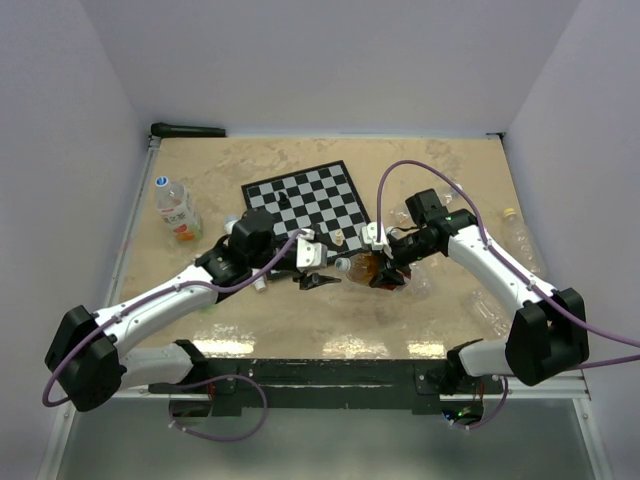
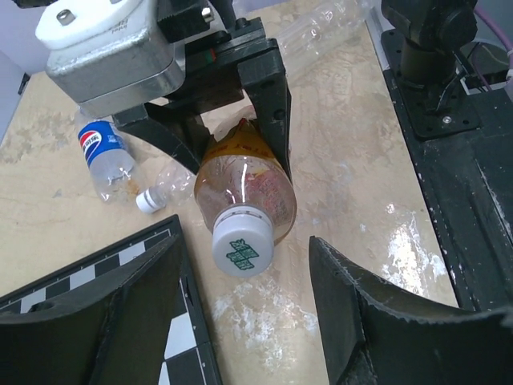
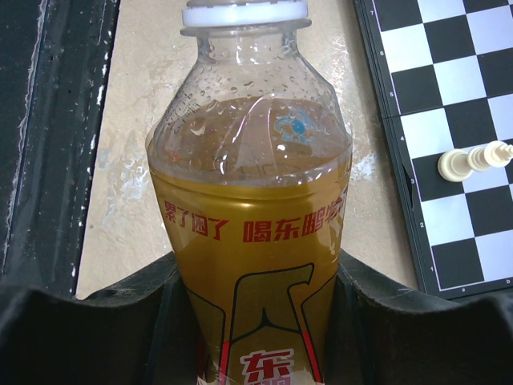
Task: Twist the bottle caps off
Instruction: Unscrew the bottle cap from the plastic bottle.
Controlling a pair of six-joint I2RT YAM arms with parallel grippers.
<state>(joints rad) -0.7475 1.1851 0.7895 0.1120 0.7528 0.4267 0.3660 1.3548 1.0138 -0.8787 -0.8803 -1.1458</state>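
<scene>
The white ribbed screw cap (image 2: 242, 245) is sitting in the middle of my left wrist view and at the top edge of my right wrist view. It is closing a clear plastic bottle of amber drink (image 3: 248, 241) that is tilted with its cap end up. My right pincer (image 2: 232, 140) is clamping that bottle around its labelled body. My left pincer (image 2: 240, 321) is standing wide, one finger on each side of the cap with a gap both ways, touching nothing.

I am worrying about three things:
- My fingertips are only just reaching the cap, so a shallow pinch may be slipping off its ribs.
- The slick bottle may be turning inside my right grip instead of the cap loosening.
- With the bottle held at a tilt, drink may be spilling onto the marbled beige bench (image 3: 128, 160) and the black-and-white chessboard (image 3: 449, 120) just beside it.
</scene>
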